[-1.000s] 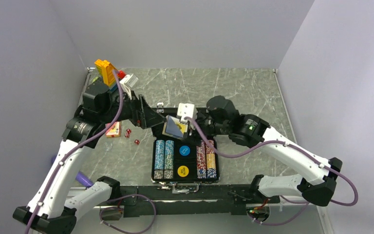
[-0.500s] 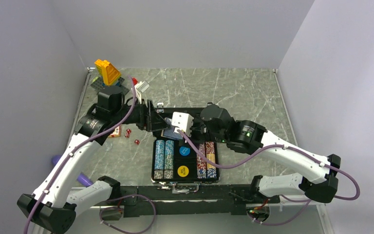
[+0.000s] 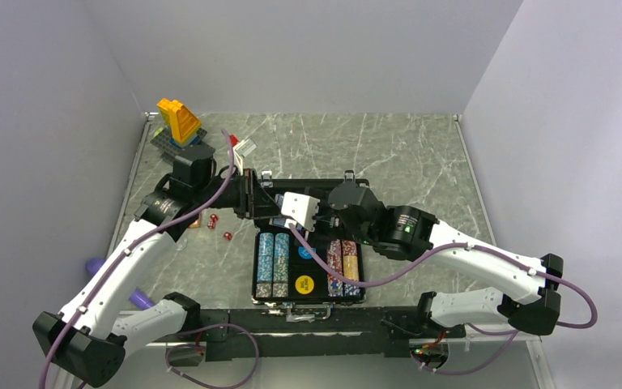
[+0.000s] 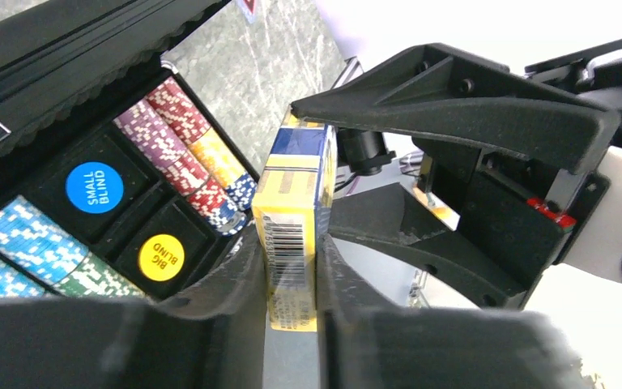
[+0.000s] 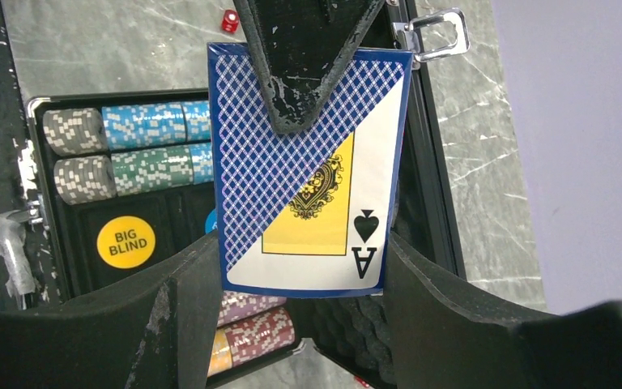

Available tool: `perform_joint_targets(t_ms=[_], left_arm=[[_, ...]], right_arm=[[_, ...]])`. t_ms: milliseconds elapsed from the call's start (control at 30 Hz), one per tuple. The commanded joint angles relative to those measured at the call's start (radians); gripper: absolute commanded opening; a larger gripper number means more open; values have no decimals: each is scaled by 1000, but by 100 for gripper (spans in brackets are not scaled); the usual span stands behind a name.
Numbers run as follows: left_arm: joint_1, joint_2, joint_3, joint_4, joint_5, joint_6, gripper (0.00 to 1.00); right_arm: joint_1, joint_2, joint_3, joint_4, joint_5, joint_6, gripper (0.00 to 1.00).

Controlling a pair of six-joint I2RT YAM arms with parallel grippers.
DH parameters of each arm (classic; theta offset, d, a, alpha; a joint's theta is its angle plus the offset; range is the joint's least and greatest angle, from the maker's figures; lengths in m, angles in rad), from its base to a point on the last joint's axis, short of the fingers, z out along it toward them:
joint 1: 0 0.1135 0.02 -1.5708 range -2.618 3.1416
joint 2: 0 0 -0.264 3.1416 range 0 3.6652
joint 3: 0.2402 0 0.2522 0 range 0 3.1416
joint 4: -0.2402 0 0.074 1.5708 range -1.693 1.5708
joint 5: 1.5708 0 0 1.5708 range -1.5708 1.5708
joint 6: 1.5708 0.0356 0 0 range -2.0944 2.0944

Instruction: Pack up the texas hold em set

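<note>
**Q:** Where's the deck right now?
**Me:** I'm seeing the card deck [image 5: 316, 203] hanging over the open case [image 3: 308, 300], centre of the top view, clear of the tray. Both arms are on it, so neither is nearer.

**Q:** Pincers?
**Me:** The left gripper [image 4: 290, 267] is clenching the deck across its two broad faces, coming in from the top of the right wrist frame. The right gripper [image 5: 304, 251] is grasping the same deck across its width, its fingers pressing both narrow side edges.

**Q:** Axis?
**Me:** The long axis is running bottom to top in the right wrist frame, in line with both pincers, which are meeting it from opposite ends. The tray's middle bays are lying below the deck, lower left in the left wrist frame. I'm judging that one pincer needs to let go before the deck goes down.

**Q:** Counts?
**Me:** I'm counting:
- one deck in the jaws
- four chip columns [image 3: 274, 261]
- two buttons, the small blind [image 4: 95, 187] and the big blind [image 4: 162, 255]
- three red dice [image 3: 227, 236], I think, since they're tiny, lying on the table [image 3: 413, 154] left of the case
- one brick tower [image 3: 180, 121] upper left, not ours
</note>
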Motion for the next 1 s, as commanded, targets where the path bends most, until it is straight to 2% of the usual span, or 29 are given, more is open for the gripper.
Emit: perform_joint_targets(t_ms=[0,33,67,133,167,200,233,433,533,700,833,967], left_arm=[[-7,2,-11,85,43,-27,0],[-7,-1,-16,95,37,-33,0],[-7,-6,-24,104,29,-36,0],[-8,-23,-34,107,-5,-39,0],[-7,-33,-38,104,-25,-38,0],[-8,-46,-41,103,-53,-40,0],[-7,-60,-49,106,-82,-47,0],[-3,-166,-134,165,-251,-111,0],[-3,-218,-195,182,-320,-134,0],[-10,-288,-361,231,-459,-160,0],[-37,-322,-497,334,-528,-246,0],[-113,-302,-558,408,-595,-315,0]], right_arm=[[12,-28,1,107,59,-13,0],[12,-31,-3,113,65,-9,0],[12,-35,-9,121,67,-3,9],[12,-57,-33,156,71,7,37],[12,-72,-53,179,74,14,54],[12,-91,-76,201,77,20,85],[11,-105,-91,218,77,24,98],[-8,-172,-161,308,97,91,100],[-68,-197,-172,360,101,178,100],[-334,-201,-152,399,56,405,100],[-550,-225,-185,435,13,625,100],[-677,-251,-232,456,-25,765,100]])
